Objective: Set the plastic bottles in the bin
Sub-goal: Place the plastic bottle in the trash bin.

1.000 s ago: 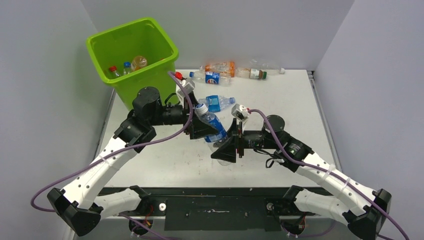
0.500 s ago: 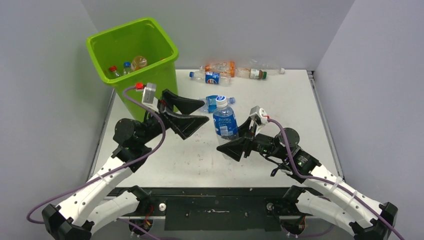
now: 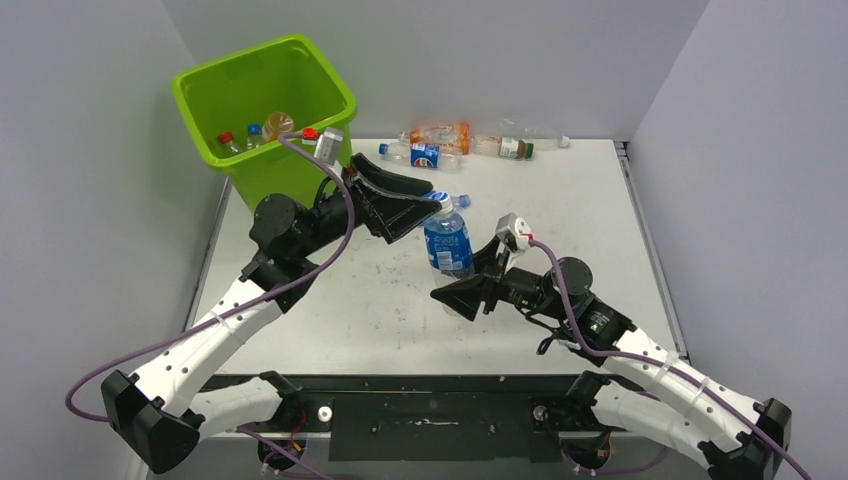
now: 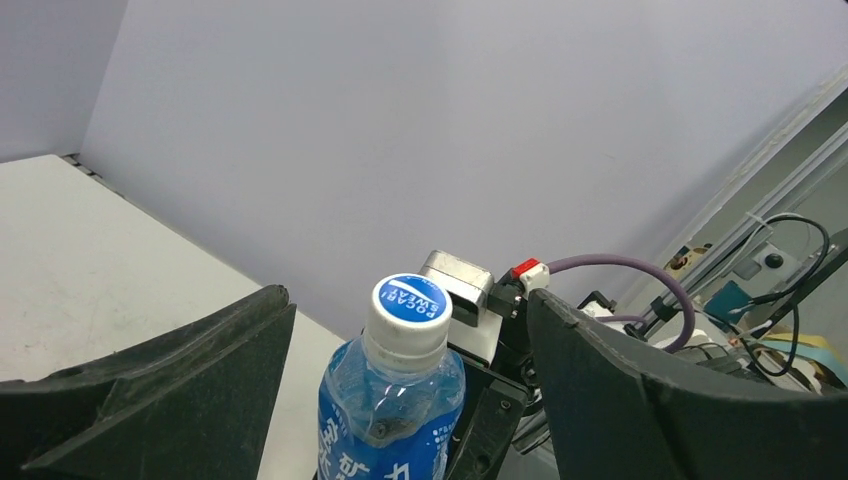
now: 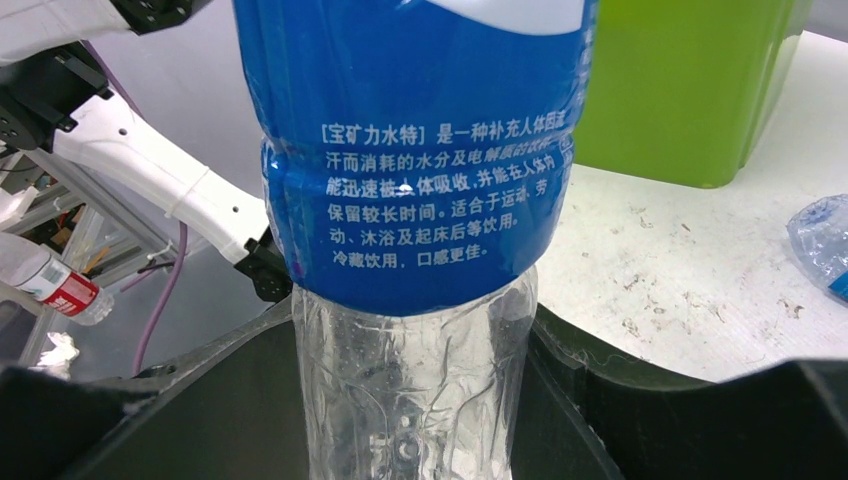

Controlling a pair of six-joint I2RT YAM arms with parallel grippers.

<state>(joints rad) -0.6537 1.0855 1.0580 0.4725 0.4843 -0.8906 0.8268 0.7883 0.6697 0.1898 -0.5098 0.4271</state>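
Note:
A clear bottle with a blue label (image 3: 448, 245) stands upright, held above the table. My right gripper (image 3: 458, 293) is shut on its clear lower part, which shows between the jaws in the right wrist view (image 5: 412, 400). My left gripper (image 3: 422, 203) is open, with one jaw on each side of the bottle's white and blue cap (image 4: 410, 305), apart from it. The lime-green bin (image 3: 265, 100) stands at the back left with three bottles (image 3: 253, 132) inside. Several more bottles (image 3: 440, 137) lie at the table's back edge.
Another blue-labelled bottle (image 3: 457, 200) lies on the table behind the left gripper, mostly hidden; it also shows in the right wrist view (image 5: 820, 240). The bin's wall (image 5: 690, 90) is well away from the held bottle, to the back left. Grey walls enclose the white table (image 3: 600, 200).
A second ago the bottle was tilted between both grippers. The left gripper let go and drew back left, the right gripper stood the bottle upright, and the left gripper has now come back around the cap.

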